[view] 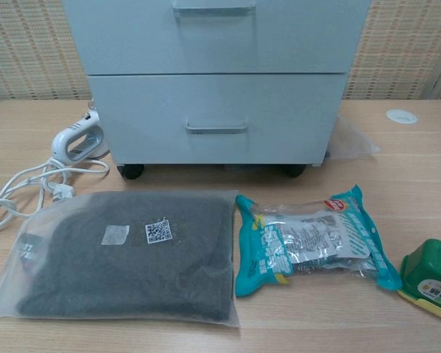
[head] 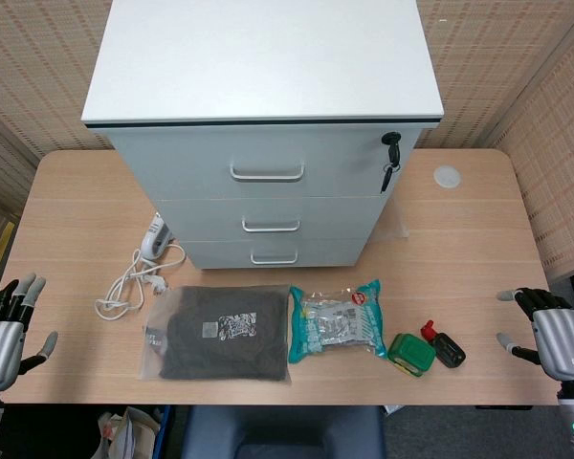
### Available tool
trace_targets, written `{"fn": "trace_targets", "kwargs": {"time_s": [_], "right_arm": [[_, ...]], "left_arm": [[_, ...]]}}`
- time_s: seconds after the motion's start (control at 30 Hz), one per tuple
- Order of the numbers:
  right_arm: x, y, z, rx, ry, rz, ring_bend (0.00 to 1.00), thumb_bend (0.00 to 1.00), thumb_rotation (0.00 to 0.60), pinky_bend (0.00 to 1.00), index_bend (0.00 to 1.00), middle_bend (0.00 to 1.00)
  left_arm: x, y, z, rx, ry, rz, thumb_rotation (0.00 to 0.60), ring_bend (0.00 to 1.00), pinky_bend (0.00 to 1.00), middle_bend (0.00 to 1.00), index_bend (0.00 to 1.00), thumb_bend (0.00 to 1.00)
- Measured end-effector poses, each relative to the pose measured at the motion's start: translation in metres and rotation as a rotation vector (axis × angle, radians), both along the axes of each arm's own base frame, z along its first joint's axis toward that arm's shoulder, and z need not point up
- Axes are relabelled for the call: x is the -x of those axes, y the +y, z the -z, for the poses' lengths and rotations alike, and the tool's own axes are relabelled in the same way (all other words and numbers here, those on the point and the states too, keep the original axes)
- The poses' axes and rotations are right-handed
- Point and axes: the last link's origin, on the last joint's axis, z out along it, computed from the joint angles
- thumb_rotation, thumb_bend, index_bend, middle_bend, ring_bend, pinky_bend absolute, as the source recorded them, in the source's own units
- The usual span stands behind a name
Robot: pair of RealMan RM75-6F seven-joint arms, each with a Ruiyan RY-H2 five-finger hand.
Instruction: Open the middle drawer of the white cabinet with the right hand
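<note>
One white cabinet [head: 268, 115] stands at the back centre of the table [head: 459, 229]. It has three drawers, all closed, each with one bar handle. The middle drawer [head: 273, 220] sits flush between the other two; a key [head: 390, 158] hangs in the lock of the top drawer.

Left hand [head: 5, 330]: at the table's near left edge, fingers spread, holding nothing. Right hand [head: 555, 335]: at the near right edge, fingers apart, empty, well away from the cabinet.

In front of the cabinet:
- one clear bag of dark cloth [view: 125, 254], with one QR sticker and one blank white label
- one teal packet [view: 312, 239], print too small to read
- one green box [view: 430, 279]
- one black and red item [head: 445, 342]

One white corded appliance [view: 77, 141] lies left of the cabinet.
</note>
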Motion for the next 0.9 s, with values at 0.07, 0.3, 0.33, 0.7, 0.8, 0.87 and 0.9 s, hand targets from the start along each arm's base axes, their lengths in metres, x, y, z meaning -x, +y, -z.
{"fn": "trace_targets", "kwargs": {"time_s": [0.07, 0.3, 0.33, 0.7, 0.8, 0.87, 0.9], "right_arm": [[0.0, 0.0, -0.001, 0.004, 0.0, -0.003, 0.3, 0.12, 0.6, 0.4, 0.33, 0.37], [-0.005, 0.001, -0.002, 0.021, -0.006, -0.023, 0.3, 0.13, 0.6, 0.4, 0.33, 0.37], [-0.006, 0.001, -0.002, 0.023, -0.006, -0.026, 0.3, 0.13, 0.6, 0.4, 0.33, 0.37], [-0.017, -0.003, -0.006, 0.028, 0.021, -0.061, 0.52, 0.15, 0.6, 0.46, 0.33, 0.57], [-0.024, -0.008, -0.007, 0.017, 0.034, -0.084, 0.62, 0.16, 0.6, 0.57, 0.33, 0.67], [-0.029, -0.012, -0.007, 0.008, 0.043, -0.099, 0.68, 0.17, 0.6, 0.64, 0.32, 0.72], [-0.033, -0.015, -0.007, 0.002, 0.048, -0.109, 0.71, 0.18, 0.6, 0.67, 0.31, 0.75]], "left_arm": [[-0.001, 0.0, 0.001, 0.003, -0.002, 0.002, 0.6, 0.02, 0.11, 0.02, 0.06, 0.32], [-0.003, 0.0, 0.001, 0.006, -0.001, 0.013, 0.6, 0.02, 0.11, 0.02, 0.06, 0.32], [-0.003, 0.0, 0.0, 0.005, -0.002, 0.015, 0.6, 0.02, 0.11, 0.02, 0.06, 0.32], [-0.005, 0.001, -0.003, -0.004, -0.005, 0.032, 0.6, 0.02, 0.11, 0.02, 0.07, 0.32], [-0.007, 0.002, -0.004, -0.002, -0.004, 0.042, 0.6, 0.02, 0.11, 0.02, 0.07, 0.32], [-0.008, 0.003, -0.004, -0.002, -0.003, 0.049, 0.6, 0.03, 0.11, 0.02, 0.07, 0.32], [-0.009, 0.003, -0.005, -0.002, -0.001, 0.052, 0.6, 0.03, 0.11, 0.02, 0.07, 0.32]]}}
